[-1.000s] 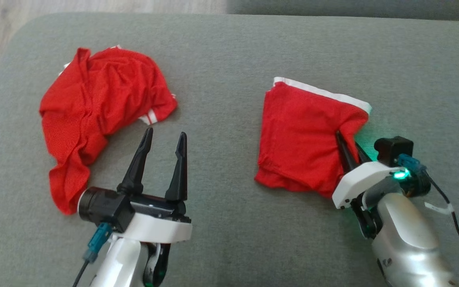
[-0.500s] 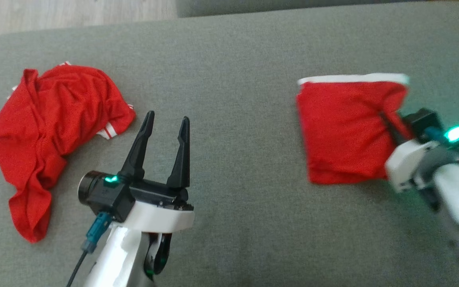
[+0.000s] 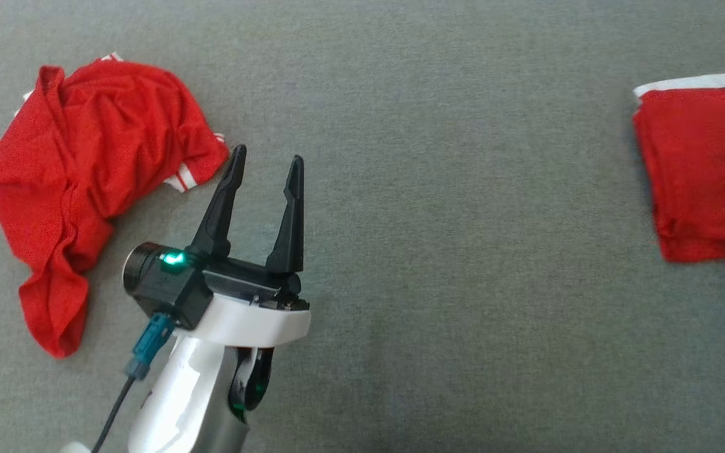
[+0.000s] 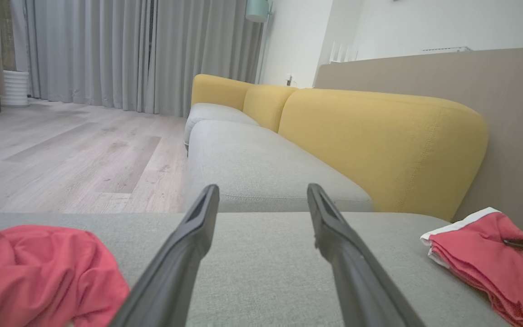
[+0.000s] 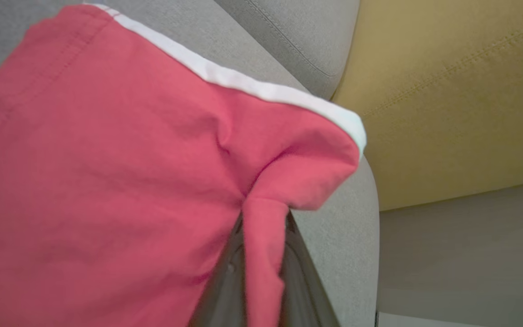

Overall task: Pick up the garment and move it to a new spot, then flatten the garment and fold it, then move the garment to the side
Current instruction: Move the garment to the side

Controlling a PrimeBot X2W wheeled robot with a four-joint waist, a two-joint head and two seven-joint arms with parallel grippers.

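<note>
Right gripper [image 5: 265, 220] pinches a fold of the folded red garment [image 5: 107, 159], well apart from the crumpled red garment [image 3: 85, 163]; left gripper [image 3: 266, 160] hovers just beside that heap, fingers spread.

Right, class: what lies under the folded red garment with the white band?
Grey sofa cushion shows beside the folded red garment, which rests on it; the patch directly beneath is covered. The right pincer is shut on a fold at its edge.
</note>
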